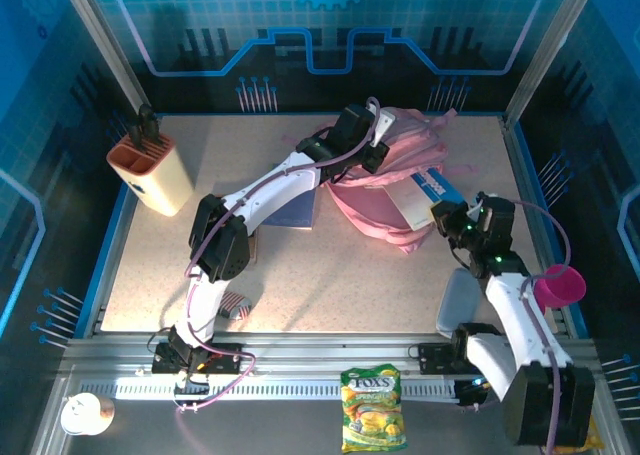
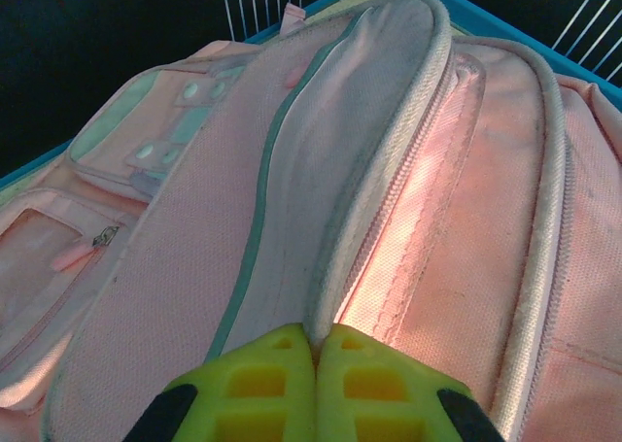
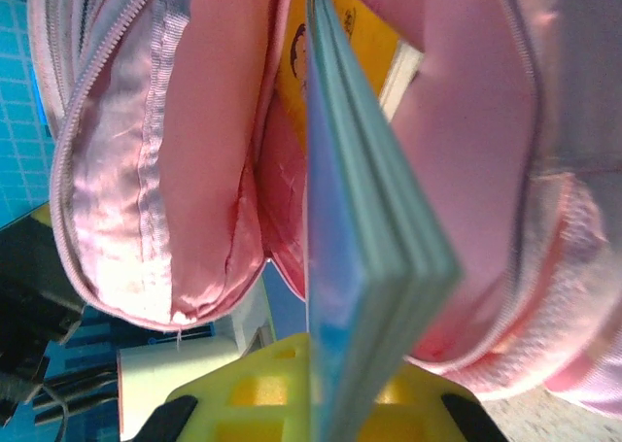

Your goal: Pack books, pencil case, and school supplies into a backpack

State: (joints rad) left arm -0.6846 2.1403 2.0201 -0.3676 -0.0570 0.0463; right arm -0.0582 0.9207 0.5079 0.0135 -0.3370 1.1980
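Roughly midway. Your left gripper [image 2: 316, 343] pinches the opening rim of the backpack [image 1: 385, 200], at 1 o'clock. Your right gripper [image 3: 335, 369] clamps the white-blue book [image 1: 425, 193], half inside. The yellow book [image 3: 335, 49] is in. The blue-purple book [image 1: 296, 211] at centre and the pencil case [image 1: 236, 306] at 7 o'clock lie unpacked.

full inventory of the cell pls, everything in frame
backpack: 1, pink, far centre of table, open
white-blue book: 1, white with blue band, partway into backpack
yellow book: 1, yellow, inside backpack
blue book: 1, blue-purple, flat on table left of backpack
pencil case: 1, red-white stripes, near edge by left arm
holder: 1, beige, orange top, far left
cup: 1, pink, right edge
grey flat thing: 1, pale grey, near right; unclear what
candy bag: 1, yellow-green, front ledge
white round thing: 1, front left corner
left end effector: shut on backpack rim
right end effector: shut on white-blue book
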